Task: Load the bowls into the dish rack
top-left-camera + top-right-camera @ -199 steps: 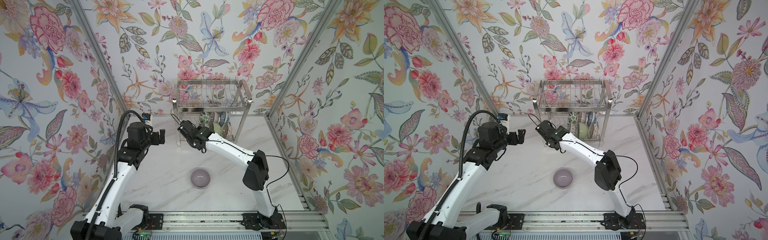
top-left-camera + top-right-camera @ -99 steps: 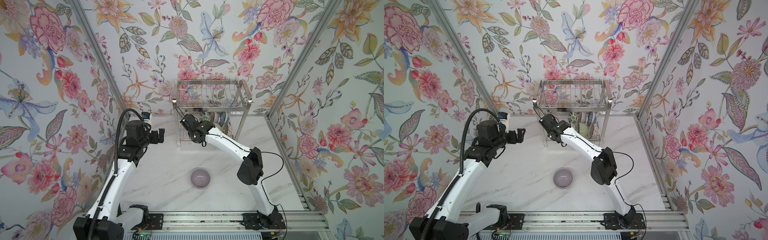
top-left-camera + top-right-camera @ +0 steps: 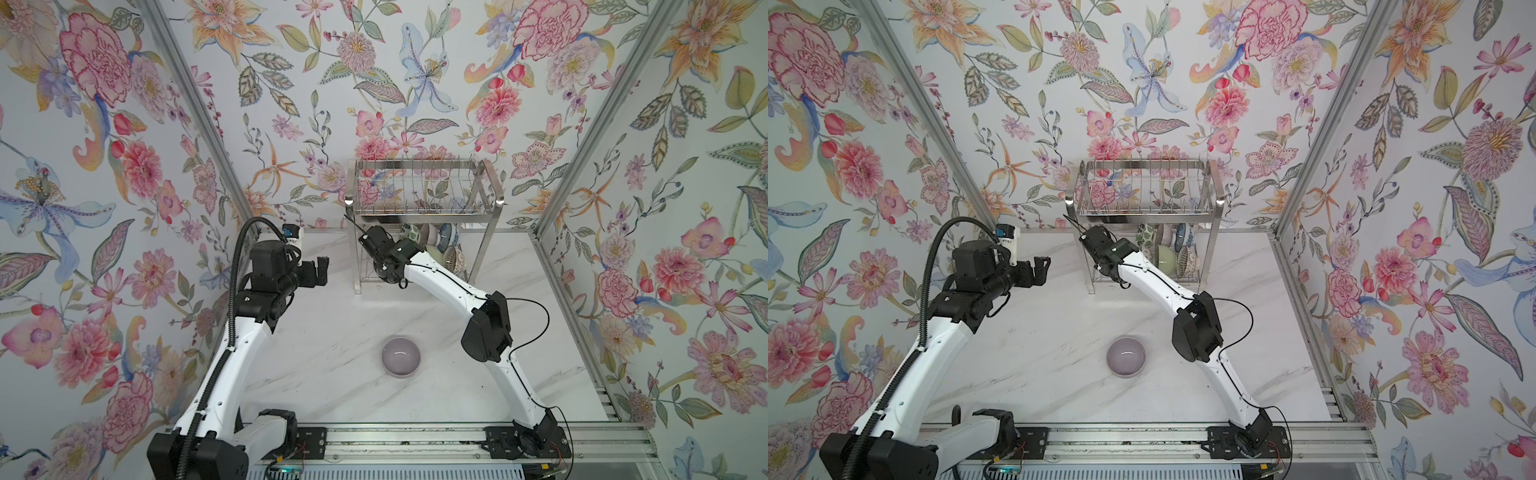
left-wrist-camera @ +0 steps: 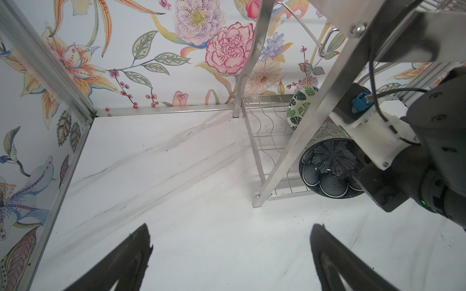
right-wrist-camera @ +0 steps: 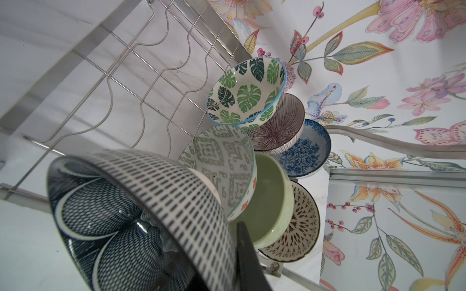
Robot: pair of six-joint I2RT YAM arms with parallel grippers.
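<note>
Right wrist view: the right gripper [image 5: 216, 259] is pinched narrow on the rim of the dark flower bowl [image 5: 141, 201], which it holds on edge. One black finger [image 5: 248, 254] lies against the bowl's outer wall; the other is hidden inside. Past the fingertips runs the wavy lower shelf of the dish rack [image 5: 151, 83]. Six bowls stand on edge there. The geometric bowl [image 5: 222, 161] is just beside the held one, though whether the two touch cannot be told. Next come the green bowl [image 5: 269, 201] and the brown lattice bowl [image 5: 300, 221]. Farther from the fingers are the leaf-print bowl [image 5: 247, 93], the ribbed bowl [image 5: 280, 126] and the blue floral bowl [image 5: 305, 148].

Left wrist view: the left gripper [image 4: 229, 241] stands wide, with only the bare marble table [image 4: 176, 189] between its fingers. Ahead of the fingertips and to one side rises a front leg of the rack. Behind that leg is the dark flower bowl in the right gripper's hold.

In both top views the left gripper's fingertips point toward the rack, near its front leg. The right gripper's fingers cannot be made out under the upper tier. The lilac bowl [image 3: 401, 363] sits upright on the table, well apart from both pairs of fingers.
</note>
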